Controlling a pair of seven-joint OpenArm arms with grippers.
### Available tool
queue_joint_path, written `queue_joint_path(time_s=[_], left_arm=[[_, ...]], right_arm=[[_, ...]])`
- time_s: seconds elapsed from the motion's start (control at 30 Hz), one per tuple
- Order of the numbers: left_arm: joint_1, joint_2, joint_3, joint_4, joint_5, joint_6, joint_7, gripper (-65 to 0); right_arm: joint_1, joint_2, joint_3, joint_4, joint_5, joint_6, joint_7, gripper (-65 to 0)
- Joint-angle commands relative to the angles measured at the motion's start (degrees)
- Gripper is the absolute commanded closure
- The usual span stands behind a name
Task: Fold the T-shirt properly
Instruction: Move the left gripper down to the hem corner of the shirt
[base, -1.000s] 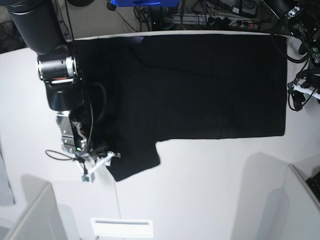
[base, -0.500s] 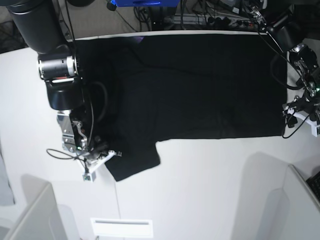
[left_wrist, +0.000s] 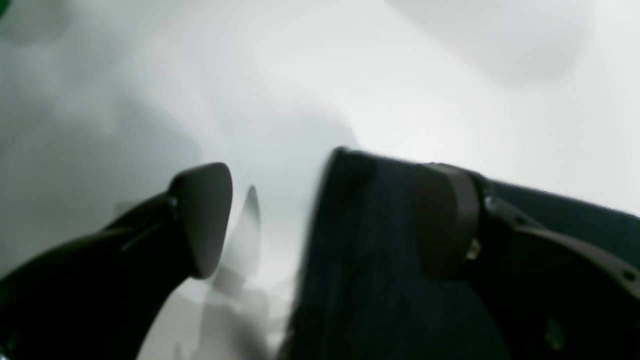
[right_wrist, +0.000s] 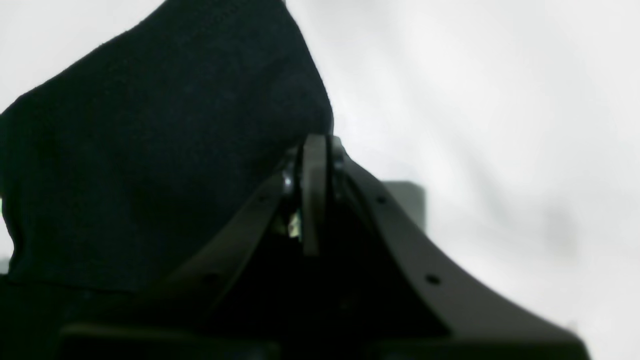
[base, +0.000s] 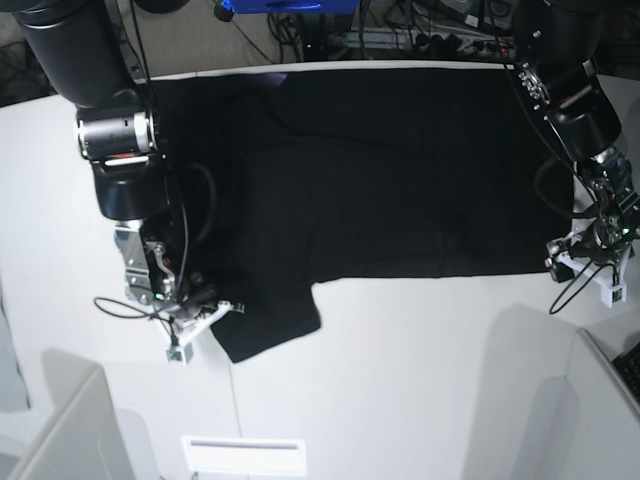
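The black T-shirt (base: 400, 170) lies spread flat on the white table (base: 400, 380), with one short sleeve (base: 265, 325) pointing to the near left. No print or label shows. My right gripper (base: 215, 312) sits at the sleeve's outer edge. In the right wrist view its jaws are pressed together (right_wrist: 312, 195) at the edge of the black cloth (right_wrist: 165, 150). My left gripper (base: 568, 258) is at the hem's near right corner. In the left wrist view it is open (left_wrist: 325, 225), one finger (left_wrist: 200, 220) over bare table and the other (left_wrist: 445, 225) over the cloth (left_wrist: 360, 260).
Grey partition walls stand at the near left (base: 60, 430) and near right (base: 600, 400). A white slotted plate (base: 243, 453) lies at the front edge. Cables and gear (base: 420, 35) crowd the space beyond the table's far edge.
My left arm has come in from the far right and dropped to the hem's near right corner. My right arm and the sleeve have hardly moved.
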Motion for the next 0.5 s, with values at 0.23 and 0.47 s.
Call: queue_joint_path(time_s=[0.23, 0.47], left_arm=[[-0.7, -1.1, 2.1, -3.6, -0.3, -0.1, -2.3, -53.2], [-0.6, -0.9, 2.2, -3.7, -0.3, -0.1, -2.3, -50.2]], right_arm=[[1.1, 0.6, 0.2, 0.3, -0.2, 0.1, -1.4, 0.0], [1.0, 0.6, 0.2, 0.3, -0.2, 0.1, -1.3, 0.0]])
